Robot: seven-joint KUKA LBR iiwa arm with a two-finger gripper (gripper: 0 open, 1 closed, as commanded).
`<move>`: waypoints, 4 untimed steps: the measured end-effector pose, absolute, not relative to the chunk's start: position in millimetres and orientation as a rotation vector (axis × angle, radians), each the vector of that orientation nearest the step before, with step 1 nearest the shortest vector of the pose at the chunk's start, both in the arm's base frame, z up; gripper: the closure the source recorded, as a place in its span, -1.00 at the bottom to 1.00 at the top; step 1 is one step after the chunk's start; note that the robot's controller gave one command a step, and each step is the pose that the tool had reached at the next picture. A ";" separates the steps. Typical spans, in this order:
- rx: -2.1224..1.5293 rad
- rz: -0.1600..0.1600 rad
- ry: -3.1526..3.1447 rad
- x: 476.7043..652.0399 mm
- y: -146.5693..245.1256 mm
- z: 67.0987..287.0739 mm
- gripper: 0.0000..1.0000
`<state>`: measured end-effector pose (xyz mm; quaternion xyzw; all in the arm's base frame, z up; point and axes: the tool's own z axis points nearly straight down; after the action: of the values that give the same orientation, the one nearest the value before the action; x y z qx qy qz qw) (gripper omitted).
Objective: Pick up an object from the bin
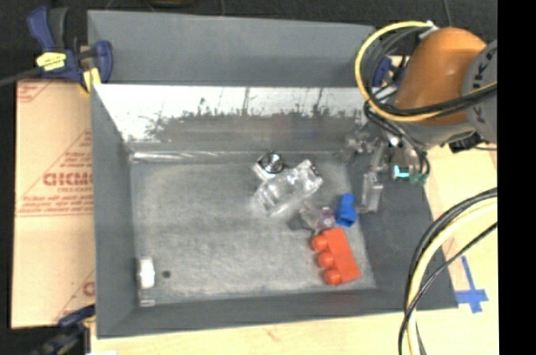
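Since the gripper [371,192] is held close to the right wall of the bin [201,249], just beside the blue block [345,211], the block may be knocked against the red block [335,255]. Whether the gripper is open or closed cannot be told.

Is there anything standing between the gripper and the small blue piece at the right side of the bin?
Nothing visible does. The gripper is just to the right of the blue piece in the view. The red block lies below it in the view, the clear plastic to its left.
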<state>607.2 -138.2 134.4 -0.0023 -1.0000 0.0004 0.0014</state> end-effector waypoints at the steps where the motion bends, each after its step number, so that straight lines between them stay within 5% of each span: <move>1: -0.026 -0.004 -3.142 629.4 -69.4 68.1 -1.00; 2: 0.156 0.000 -3.139 617.5 -32.2 102.4 -1.00; 3: 0.590 0.003 -3.094 627.5 -38.8 121.7 -1.00; 4: 0.829 0.005 -3.038 640.8 -43.4 72.4 -1.00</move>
<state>640.8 -43.4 72.4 0.2632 -0.9647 0.0017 -0.0037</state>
